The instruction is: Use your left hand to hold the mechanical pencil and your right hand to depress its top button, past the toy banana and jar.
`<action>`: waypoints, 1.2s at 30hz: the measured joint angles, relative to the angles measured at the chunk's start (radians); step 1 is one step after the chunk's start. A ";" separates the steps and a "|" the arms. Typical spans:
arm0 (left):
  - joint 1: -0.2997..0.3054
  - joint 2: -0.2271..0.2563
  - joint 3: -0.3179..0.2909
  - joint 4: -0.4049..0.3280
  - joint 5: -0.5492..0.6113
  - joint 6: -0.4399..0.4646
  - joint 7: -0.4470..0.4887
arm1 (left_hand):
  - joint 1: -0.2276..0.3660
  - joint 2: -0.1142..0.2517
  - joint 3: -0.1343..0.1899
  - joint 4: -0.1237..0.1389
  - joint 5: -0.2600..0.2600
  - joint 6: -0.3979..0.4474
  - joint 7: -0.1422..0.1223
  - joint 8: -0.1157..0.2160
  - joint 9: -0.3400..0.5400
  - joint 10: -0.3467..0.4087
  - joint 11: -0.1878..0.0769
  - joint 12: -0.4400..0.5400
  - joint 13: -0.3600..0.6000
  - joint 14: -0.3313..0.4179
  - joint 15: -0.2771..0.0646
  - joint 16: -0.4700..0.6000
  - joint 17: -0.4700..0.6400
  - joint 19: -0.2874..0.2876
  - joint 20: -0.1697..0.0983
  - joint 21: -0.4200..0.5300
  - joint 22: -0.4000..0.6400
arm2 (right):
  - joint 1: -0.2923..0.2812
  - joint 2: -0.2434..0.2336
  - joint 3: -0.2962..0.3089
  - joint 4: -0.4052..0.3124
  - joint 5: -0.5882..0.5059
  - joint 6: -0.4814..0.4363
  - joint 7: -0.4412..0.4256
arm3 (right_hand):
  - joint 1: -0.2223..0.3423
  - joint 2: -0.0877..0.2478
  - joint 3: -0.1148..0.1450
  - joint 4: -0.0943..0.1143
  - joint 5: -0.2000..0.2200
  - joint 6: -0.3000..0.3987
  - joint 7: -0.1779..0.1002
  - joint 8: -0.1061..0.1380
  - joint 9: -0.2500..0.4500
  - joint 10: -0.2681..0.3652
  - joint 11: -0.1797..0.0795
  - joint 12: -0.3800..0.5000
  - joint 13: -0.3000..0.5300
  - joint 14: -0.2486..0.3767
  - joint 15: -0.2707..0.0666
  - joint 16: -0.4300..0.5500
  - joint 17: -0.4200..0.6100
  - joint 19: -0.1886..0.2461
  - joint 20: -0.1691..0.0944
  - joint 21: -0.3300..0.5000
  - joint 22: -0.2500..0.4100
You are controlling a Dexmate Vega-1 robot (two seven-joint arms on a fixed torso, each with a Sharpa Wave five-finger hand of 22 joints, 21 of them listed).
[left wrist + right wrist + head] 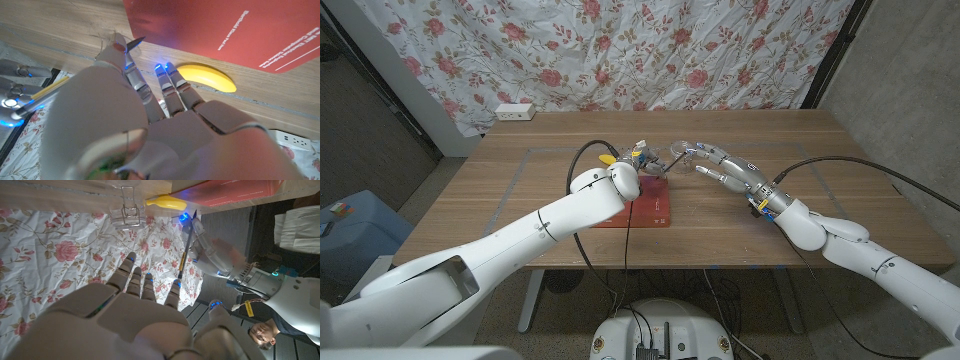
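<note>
Yellow mechanical pencil (pixel 184 255) pinched in left hand (pixel 638 160) fingers (pixel 196 227), right hand (pixel 725 168) near

Matt brown wooden table (pixel 800 190), fine grain, faint pale lines across the top. Flat red book (pixel 650 207) with a smooth, slightly sheened cover, white print on it. Glossy yellow plastic on the toy banana (pixel 210 78). Clear glass jar (pixel 125 210) with a thin metal wire clasp. Smooth glossy white plastic shells on both arms, grey metallic look to the right hand (pixel 723 167). Crumpled floral cloth (pixel 620 50) behind, soft and matt.
</note>
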 measured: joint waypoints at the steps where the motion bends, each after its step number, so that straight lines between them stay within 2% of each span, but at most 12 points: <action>1: 0.000 0.000 0.000 0.001 0.000 0.000 -0.001 | 0.001 -0.001 0.000 0.000 0.000 0.000 0.000 0.000 -0.002 0.000 0.000 -0.002 0.000 0.000 0.000 0.000 0.000 0.000 0.000 0.000 0.000 | 0.000 0.000 0.000 -0.001 -0.001 -0.001 0.000 | 0.000 0.000 0.000 0.000 0.000 0.003 -0.003 0.000 0.000 0.000 0.000 0.000 0.000 0.000 0.000 0.000 0.000 0.000 0.000 0.000 0.000; 18: 0.004 0.001 0.000 -0.005 0.001 0.000 0.002 | 0.001 -0.001 0.000 0.000 0.000 0.000 0.000 0.000 -0.001 0.000 0.000 0.001 0.000 0.000 0.000 0.000 0.000 0.000 0.000 0.000 0.000 | -0.003 0.000 -0.002 -0.005 0.007 -0.006 -0.002 | 0.000 0.000 -0.004 0.004 0.004 0.003 -0.003 0.004 0.000 0.006 -0.006 0.000 0.000 0.000 0.000 0.000 0.000 0.000 0.000 0.000 0.000; 25: 0.007 0.004 0.000 -0.011 0.003 0.003 0.003 | 0.000 -0.001 -0.003 0.001 0.000 0.000 0.000 0.000 -0.001 0.000 0.000 0.001 0.000 0.000 0.000 0.000 0.000 0.000 0.000 0.000 0.000 | -0.007 0.003 0.002 -0.005 0.013 -0.001 -0.007 | 0.000 0.000 -0.004 0.004 0.004 -0.001 0.004 -0.008 0.000 0.005 -0.005 0.000 0.000 0.000 0.000 0.000 0.000 0.000 0.000 0.000 0.000; 29: 0.008 0.005 0.000 -0.013 0.004 0.006 0.004 | 0.000 -0.001 -0.003 0.001 0.000 0.000 0.000 0.000 -0.001 0.000 0.000 0.001 0.000 0.000 0.000 0.000 0.000 0.000 0.000 0.000 0.000 | -0.008 0.007 0.006 0.000 0.019 0.009 -0.013 | 0.000 0.000 -0.004 0.004 0.004 -0.014 -0.001 -0.016 -0.001 0.001 -0.010 0.000 0.000 0.000 0.000 0.000 0.000 0.000 0.000 0.000 0.000; 36: 0.010 0.006 -0.001 -0.017 0.005 0.010 0.006 | -0.001 0.000 -0.003 0.001 0.000 0.000 0.000 0.000 -0.002 0.000 0.000 0.001 0.000 0.000 0.000 0.000 0.000 0.000 0.000 0.000 0.000 | -0.009 0.013 0.011 0.012 0.026 0.025 -0.023 | 0.007 0.007 -0.001 0.001 0.004 -0.023 -0.003 -0.016 -0.002 0.000 -0.011 0.000 0.000 0.005 -0.006 0.000 -0.002 0.007 -0.007 0.000 0.000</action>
